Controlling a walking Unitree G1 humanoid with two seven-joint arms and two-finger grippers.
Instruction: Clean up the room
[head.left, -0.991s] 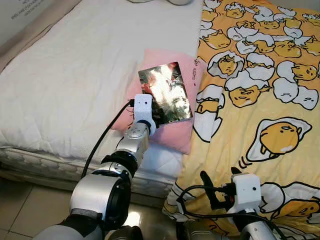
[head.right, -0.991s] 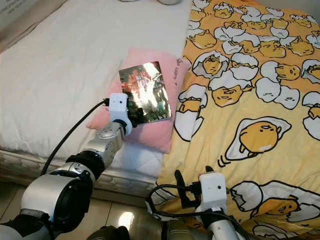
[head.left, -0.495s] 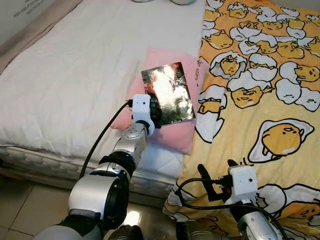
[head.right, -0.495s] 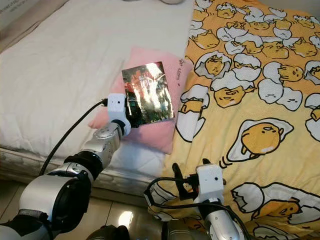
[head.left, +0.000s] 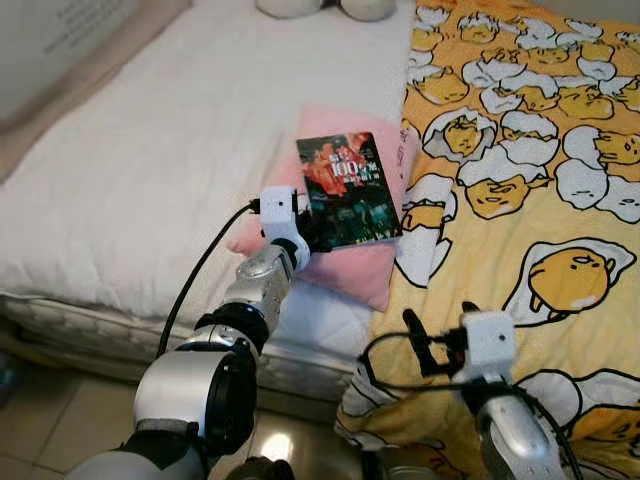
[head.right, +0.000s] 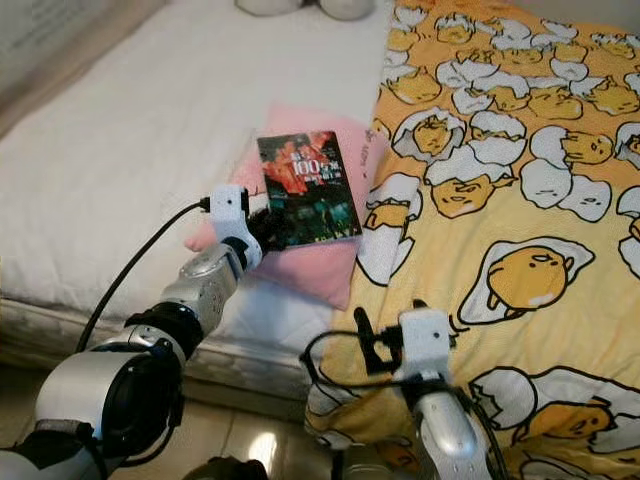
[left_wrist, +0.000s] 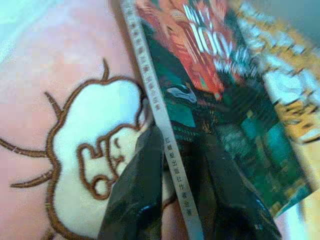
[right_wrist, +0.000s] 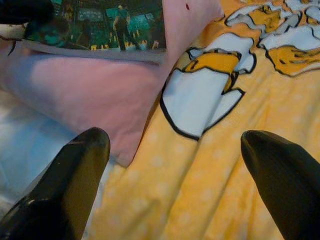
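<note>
A glossy book (head.left: 348, 188) with a red and dark cover lies tilted on a pink pillow (head.left: 345, 265) on the bed. My left gripper (head.left: 310, 228) is shut on the book's near left corner, one finger under its spine and one on the cover. In the left wrist view the book's spine (left_wrist: 162, 140) runs between the black fingers (left_wrist: 137, 197). My right gripper (head.left: 438, 340) hovers low over the yellow blanket (head.left: 530, 200) at the bed's near edge. It is open, fingers (right_wrist: 67, 182) wide apart, with nothing between them.
The white mattress (head.left: 150, 170) stretches to the left of the pillow. Plush toys (head.left: 320, 8) rest at the head of the bed. Tiled floor (head.left: 60, 430) shows below the bed edge, with a wall or headboard (head.left: 60, 50) at the far left.
The book's near edge has risen off the pillow in my left gripper, so the glare is gone and its cover reads clearly. The camera view shifted slightly.
</note>
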